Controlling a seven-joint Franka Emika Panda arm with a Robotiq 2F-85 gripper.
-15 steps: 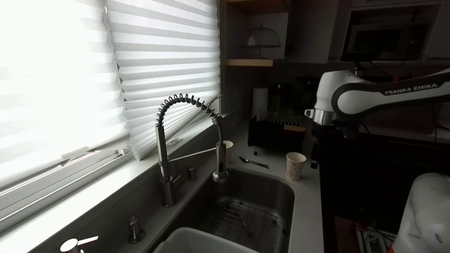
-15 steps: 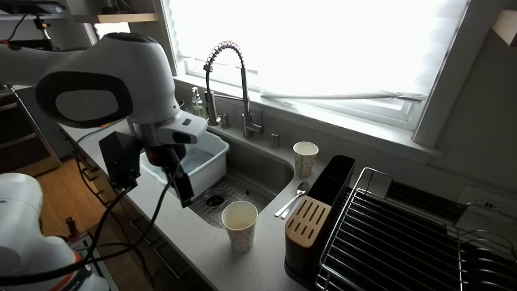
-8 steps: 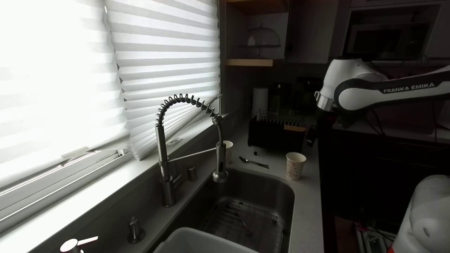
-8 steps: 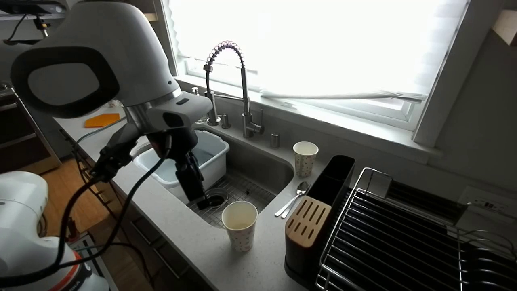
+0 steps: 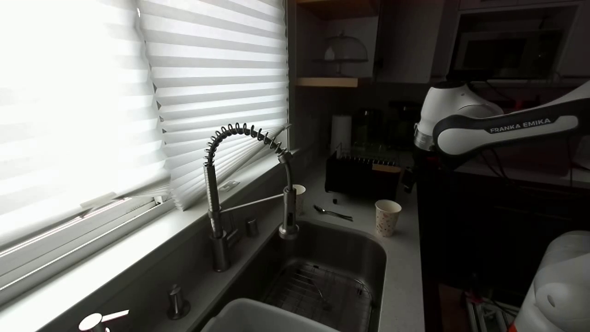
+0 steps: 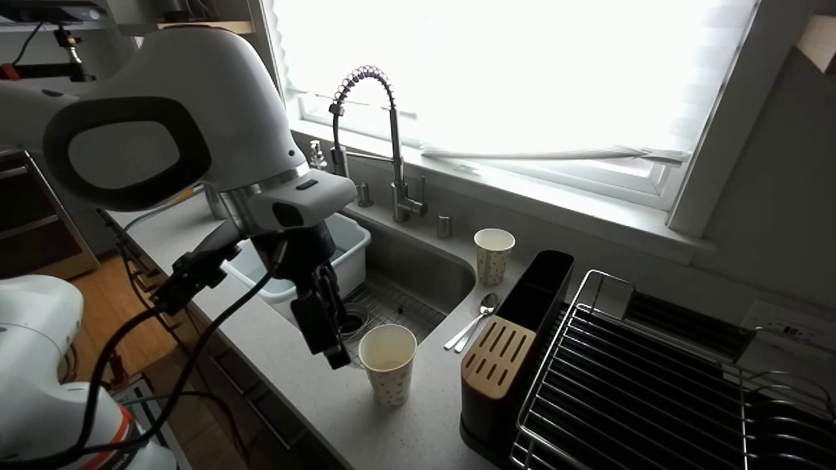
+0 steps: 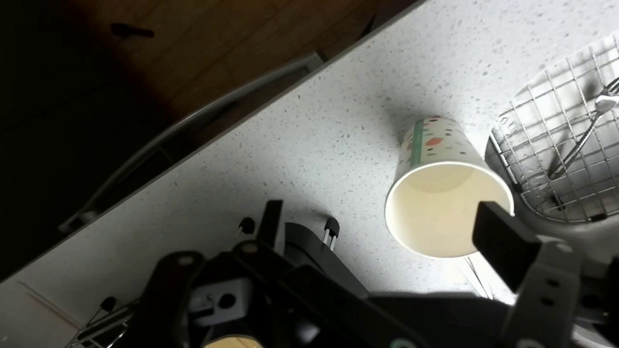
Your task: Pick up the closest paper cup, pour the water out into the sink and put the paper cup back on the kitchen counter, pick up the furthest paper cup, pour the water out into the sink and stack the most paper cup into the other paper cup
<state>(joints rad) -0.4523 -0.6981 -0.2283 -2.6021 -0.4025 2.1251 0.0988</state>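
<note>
Jaws: released, spread wide; in the wrist view the black fingers [image 7: 505, 244] stand well apart.
Jaws to cup: angled down just beside the near cup [image 6: 390, 376] in an exterior view; one finger overlaps its rim in the wrist view, touching or not can't be told.
Near cup spot: upright on the speckled bench [image 6: 431, 431], at the rounded corner of the sink [image 6: 424, 271].
Near cup wall: pale paper, tapering to the base; small dark specks, larger orange-red blotches, green stripe down one side.
Near cup mouth: white rim, cream inside, slightly darker at the bottom; can't tell if water's in it.
Far cup [image 6: 494, 258]: upright on the bench, window-side corner of the sink; partly behind the faucet [image 5: 289, 214] head in an exterior view.
Far cup look: same taper, pale, small specks, muted stripe; contents hidden.
Sink: grey metal, wire grid [image 7: 537, 121] on the bottom, pale tub [image 6: 353, 264] inside.
Cutlery [image 6: 488, 303]: on the bench beside the black caddy [image 6: 496, 358].
</note>
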